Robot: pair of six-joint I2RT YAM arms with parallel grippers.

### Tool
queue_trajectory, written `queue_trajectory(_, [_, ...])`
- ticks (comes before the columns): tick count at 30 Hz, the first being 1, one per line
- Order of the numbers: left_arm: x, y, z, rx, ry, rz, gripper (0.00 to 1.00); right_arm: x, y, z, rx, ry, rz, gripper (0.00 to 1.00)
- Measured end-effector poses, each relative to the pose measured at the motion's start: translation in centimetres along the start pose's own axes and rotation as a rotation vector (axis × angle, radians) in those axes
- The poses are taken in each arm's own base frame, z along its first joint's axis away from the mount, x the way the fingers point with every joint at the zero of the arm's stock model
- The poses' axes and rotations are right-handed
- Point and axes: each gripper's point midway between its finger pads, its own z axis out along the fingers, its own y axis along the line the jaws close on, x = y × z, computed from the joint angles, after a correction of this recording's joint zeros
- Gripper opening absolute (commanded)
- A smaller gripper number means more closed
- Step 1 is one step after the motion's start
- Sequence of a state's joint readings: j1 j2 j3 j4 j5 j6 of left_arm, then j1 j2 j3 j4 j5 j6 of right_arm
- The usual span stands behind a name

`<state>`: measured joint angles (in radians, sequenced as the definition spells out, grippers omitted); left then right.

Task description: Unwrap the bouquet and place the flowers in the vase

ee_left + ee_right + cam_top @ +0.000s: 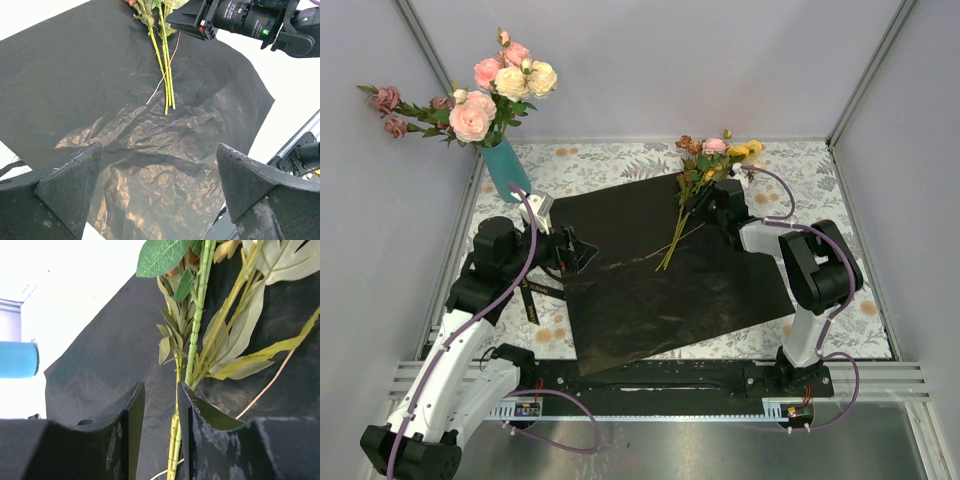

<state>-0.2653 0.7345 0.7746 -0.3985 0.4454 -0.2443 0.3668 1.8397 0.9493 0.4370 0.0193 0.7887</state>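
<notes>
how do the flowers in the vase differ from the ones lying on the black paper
The flowers in the vase stand upright in the teal vase at far left; the flowers on the paper lie flat on the black paper. The vase bunch is fuller, with large pink and cream blooms; the lying bunch is smaller, with yellow, pink and brownish blooms. Both have green stems and leaves.

The left arm (450,350) and right arm (803,335) have white links and black joints. A purple cable (520,262) runs behind the left pincer (582,250) and right pincer (705,205); the fingers (65,185) are black wedges.
</notes>
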Motion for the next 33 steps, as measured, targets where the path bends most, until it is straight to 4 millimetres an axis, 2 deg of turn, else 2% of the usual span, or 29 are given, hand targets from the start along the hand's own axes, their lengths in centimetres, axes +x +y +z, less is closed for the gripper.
queue_trajectory(7, [0.0,0.0,0.0,0.000,0.000,0.000,0.99,-1.8,-0.2,1.2,0.036,-0.021,-0.029,0.41])
queue_trajectory(17, [0.0,0.0,0.0,0.000,0.000,0.000,0.99,-2.1,-1.1,2.7,0.125,0.026,-0.055,0.41])
queue_trajectory(24, [0.0,0.0,0.0,-0.001,0.000,0.000,0.99,-1.6,-1.8,3.6,0.169,0.068,-0.058,0.41])
queue_trajectory(28, [0.0,0.0,0.0,-0.001,0.000,0.000,0.99,-1.0,-2.3,3.7,0.188,0.086,-0.050,0.30])
queue_trajectory(33, [0.0,0.0,0.0,-0.003,-0.001,0.000,0.99,-1.0,-2.3,3.9,0.188,0.088,-0.049,0.21])
